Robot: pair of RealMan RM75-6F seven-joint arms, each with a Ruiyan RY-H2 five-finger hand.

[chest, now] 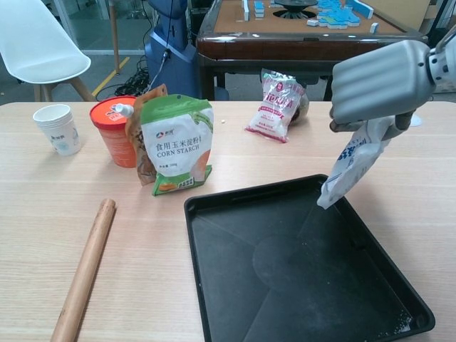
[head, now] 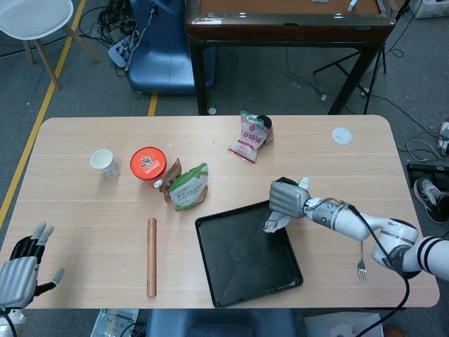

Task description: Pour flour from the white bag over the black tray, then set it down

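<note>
My right hand (head: pixel 286 199) (chest: pixel 377 84) grips the white bag (chest: pixel 351 162) (head: pixel 275 221) by its top. The bag hangs tilted, its lower end pointing down over the far right part of the black tray (head: pixel 245 267) (chest: pixel 249 285). A little white powder lies in the tray's near right corner in the chest view. My left hand (head: pixel 19 270) is open, fingers spread, at the table's near left corner, far from the tray; the chest view does not show it.
A wooden rolling pin (head: pixel 151 256) (chest: pixel 84 269) lies left of the tray. Behind it stand a corn starch pouch (chest: pixel 176 142), a brown pouch, an orange tub (head: pixel 148 162) and a paper cup (head: pixel 104 162). A pink-and-white bag (head: pixel 248 137) sits further back. A fork (head: pixel 362 265) lies at the right.
</note>
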